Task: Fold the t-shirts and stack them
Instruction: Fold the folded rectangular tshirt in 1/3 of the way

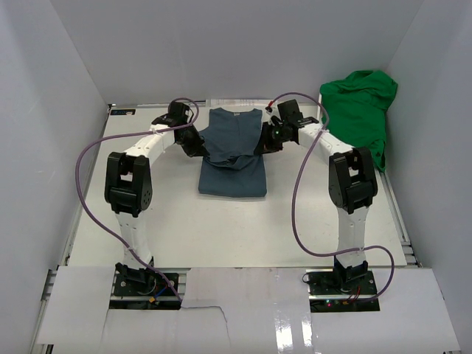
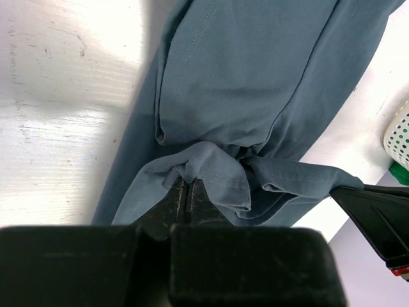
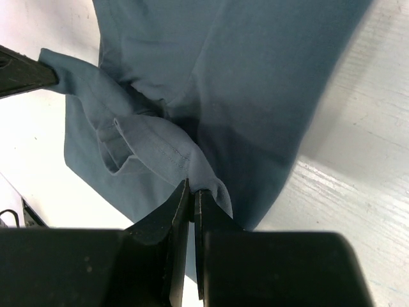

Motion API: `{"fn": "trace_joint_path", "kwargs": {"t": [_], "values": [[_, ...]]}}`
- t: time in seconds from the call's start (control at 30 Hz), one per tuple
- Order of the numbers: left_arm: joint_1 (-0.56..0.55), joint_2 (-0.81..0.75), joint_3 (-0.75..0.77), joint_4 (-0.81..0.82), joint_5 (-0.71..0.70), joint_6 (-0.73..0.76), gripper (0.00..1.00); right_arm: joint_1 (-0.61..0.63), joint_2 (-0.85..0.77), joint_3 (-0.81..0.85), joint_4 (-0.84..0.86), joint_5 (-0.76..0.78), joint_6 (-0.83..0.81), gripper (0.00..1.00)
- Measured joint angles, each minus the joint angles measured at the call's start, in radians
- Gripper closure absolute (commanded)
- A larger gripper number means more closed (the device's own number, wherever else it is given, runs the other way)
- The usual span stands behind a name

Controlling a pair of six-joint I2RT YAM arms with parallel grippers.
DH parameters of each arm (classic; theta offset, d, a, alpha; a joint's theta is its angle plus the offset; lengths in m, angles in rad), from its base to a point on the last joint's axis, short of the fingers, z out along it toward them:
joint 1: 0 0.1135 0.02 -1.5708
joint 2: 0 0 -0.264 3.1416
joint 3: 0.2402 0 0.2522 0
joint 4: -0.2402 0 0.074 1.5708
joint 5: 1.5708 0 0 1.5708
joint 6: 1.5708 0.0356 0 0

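Note:
The slate-blue t-shirt [image 1: 233, 155] lies on the table's far middle, narrowed lengthwise, its collar toward the back wall. Both arms reach in over its middle from either side. My left gripper [image 2: 186, 181] is shut on a hemmed edge of the slate-blue t-shirt [image 2: 255, 83], lifted and bunched toward the centre. My right gripper [image 3: 192, 187] is shut on the opposite hemmed edge of the same t-shirt [image 3: 243, 83]. From above, the left gripper [image 1: 204, 149] and right gripper [image 1: 259, 147] face each other across the cloth. The green t-shirt [image 1: 361, 110] sits crumpled at the back right.
A white lattice basket [image 2: 401, 135] shows at the right edge of the left wrist view, under the green t-shirt. White walls close in the table [image 1: 221, 228] on three sides. Purple cables loop from each arm.

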Motion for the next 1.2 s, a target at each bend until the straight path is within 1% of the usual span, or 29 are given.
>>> {"fn": "trace_joint_path", "kwargs": {"t": [0.37,0.6,0.7,0.73,0.77,0.83,0.87,0.9,0.93,0.97,1.0,1.03,1.07,1.2], "values": [[0.006,0.0,0.0,0.004,-0.014,-0.002,1.0,0.0,0.032,0.037,-0.019,0.0,-0.003,0.92],[0.029,0.008,-0.01,0.038,-0.008,-0.004,0.97,-0.001,0.089,0.08,-0.02,0.008,-0.003,0.92],[0.04,0.023,-0.023,0.06,-0.002,-0.005,0.91,-0.005,0.113,0.101,-0.023,0.009,-0.003,0.92],[0.04,0.031,-0.023,0.065,0.003,-0.005,0.82,-0.006,0.123,0.112,-0.023,0.01,-0.003,0.92],[0.043,0.042,-0.023,0.075,0.009,-0.003,0.8,-0.007,0.132,0.12,-0.022,0.01,-0.003,0.92],[0.046,0.061,-0.023,0.092,0.023,0.0,0.67,-0.009,0.145,0.128,-0.021,0.015,-0.002,0.91],[0.047,0.068,-0.027,0.101,0.029,0.0,0.54,-0.01,0.149,0.129,-0.021,0.017,-0.002,0.81],[0.047,0.072,-0.035,0.114,0.034,0.001,0.44,-0.011,0.152,0.129,-0.021,0.018,0.001,0.73],[0.047,0.073,-0.043,0.12,0.04,0.002,0.38,-0.012,0.154,0.129,-0.021,0.021,0.004,0.67],[0.047,0.073,-0.049,0.13,0.047,0.002,0.27,-0.012,0.154,0.129,-0.021,0.025,0.005,0.42],[0.047,0.073,-0.054,0.137,0.05,0.002,0.24,-0.013,0.155,0.129,-0.021,0.03,0.01,0.34],[0.047,0.073,-0.055,0.146,0.053,0.002,0.21,-0.013,0.155,0.129,-0.019,0.037,0.006,0.31],[0.047,0.073,-0.056,0.155,0.054,0.0,0.2,-0.013,0.155,0.129,-0.016,0.046,0.006,0.3],[0.047,0.071,-0.056,0.19,0.045,-0.004,0.19,-0.013,0.153,0.128,0.003,0.079,0.011,0.29]]}}
